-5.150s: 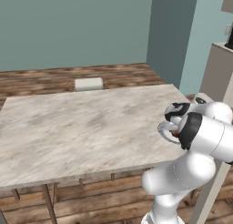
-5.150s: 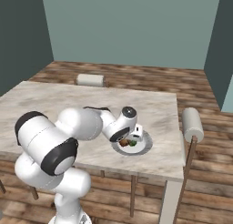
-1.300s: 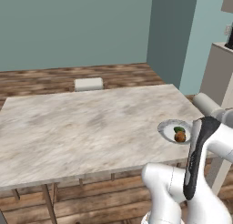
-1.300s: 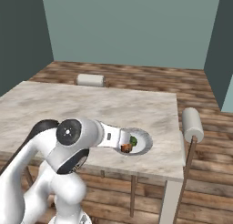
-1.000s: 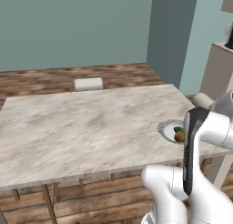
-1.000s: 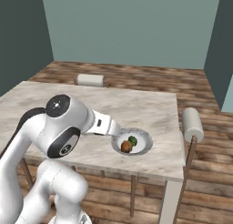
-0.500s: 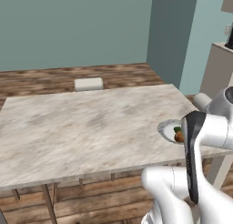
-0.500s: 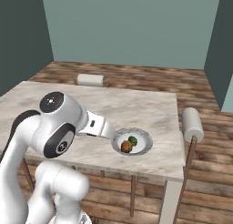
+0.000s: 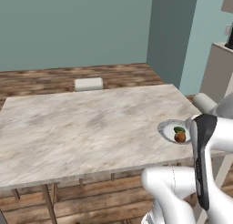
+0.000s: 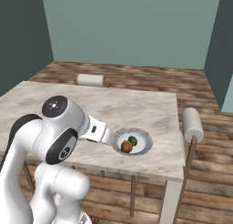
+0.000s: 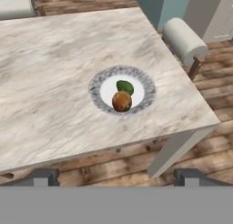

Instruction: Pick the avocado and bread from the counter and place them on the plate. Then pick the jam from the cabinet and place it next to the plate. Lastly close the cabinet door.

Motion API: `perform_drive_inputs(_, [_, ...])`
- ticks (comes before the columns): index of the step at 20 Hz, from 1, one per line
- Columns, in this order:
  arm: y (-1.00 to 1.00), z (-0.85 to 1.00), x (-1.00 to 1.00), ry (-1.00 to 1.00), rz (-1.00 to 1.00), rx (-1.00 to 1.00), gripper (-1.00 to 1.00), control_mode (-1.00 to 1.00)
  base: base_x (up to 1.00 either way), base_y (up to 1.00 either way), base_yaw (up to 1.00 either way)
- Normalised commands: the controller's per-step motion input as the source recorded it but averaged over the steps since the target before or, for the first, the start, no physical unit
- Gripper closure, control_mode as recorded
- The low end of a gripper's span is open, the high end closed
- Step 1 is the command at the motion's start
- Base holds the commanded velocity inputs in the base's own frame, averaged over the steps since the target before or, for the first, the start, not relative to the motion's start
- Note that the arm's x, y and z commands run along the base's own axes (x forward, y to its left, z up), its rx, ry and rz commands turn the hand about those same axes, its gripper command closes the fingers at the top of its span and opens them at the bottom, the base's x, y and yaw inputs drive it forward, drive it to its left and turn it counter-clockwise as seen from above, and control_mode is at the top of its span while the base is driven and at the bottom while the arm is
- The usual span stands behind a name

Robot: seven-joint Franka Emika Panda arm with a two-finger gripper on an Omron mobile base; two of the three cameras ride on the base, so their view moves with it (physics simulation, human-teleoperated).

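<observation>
1. Left base view: the plate [image 9: 169,129] sits near the right-hand edge of the tabletop [image 9: 82,123], with the avocado [image 9: 179,129] and the bread [image 9: 180,136] both lying on it, touching or nearly so. By my reading the first part is done, so the step in hand is going for the jam. Your own arm covers part of the plate from here; swing it wide of the rim as you leave.

2. Right base view: the avocado [image 10: 133,140] and bread [image 10: 126,146] sit side by side inside the plate [image 10: 144,139], and the arm's link reaches right up to the plate's near rim. Lift up before you turn, so nothing nudges the plate. The padded chair [image 10: 191,119] stands just off the tabletop's corner; keep the elbow away from it.

3. Hand view: you look down on the plate [image 11: 99,101] from well above, the claw [image 11: 116,177] with its fingers [image 11: 41,176] spread wide apart and holding nothing. The bread [image 11: 122,101] lies just below the avocado [image 11: 125,87]. Leave the claw apart, since you'll need it that way at the jar. The pale cabinet [image 11: 214,13] corner shows at top right; I'd judge you must drive the base that way first.
</observation>
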Motion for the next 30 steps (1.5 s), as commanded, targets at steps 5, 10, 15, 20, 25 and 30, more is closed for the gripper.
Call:
perform_drive_inputs(5, [0.07, 0.05, -0.08, 0.00, -0.01, 0.00, -1.00, -1.00, 0.00, 0.00, 0.00])
perform_drive_inputs(10, [0.02, 0.11, -0.13, -0.03, -0.02, 0.00, -1.00, -1.00, 0.00, 0.00, 0.00])
perform_drive_inputs(15, [0.00, 0.11, -0.23, -0.06, -0.02, 0.00, -1.00, -1.00, 0.00, 0.00, 0.00])
perform_drive_inputs(20, [0.00, 0.02, -0.17, -0.03, -0.01, 0.00, -1.00, 1.00, -0.06, 0.00, -0.01])
perform_drive_inputs(25, [0.00, 0.00, 0.00, 0.00, 0.00, 0.00, -1.00, 1.00, -0.44, 0.00, -0.11])
perform_drive_inputs(30, [0.00, 0.00, 0.00, 0.00, 0.00, 0.00, -1.00, 1.00, -0.51, 0.00, -0.20])
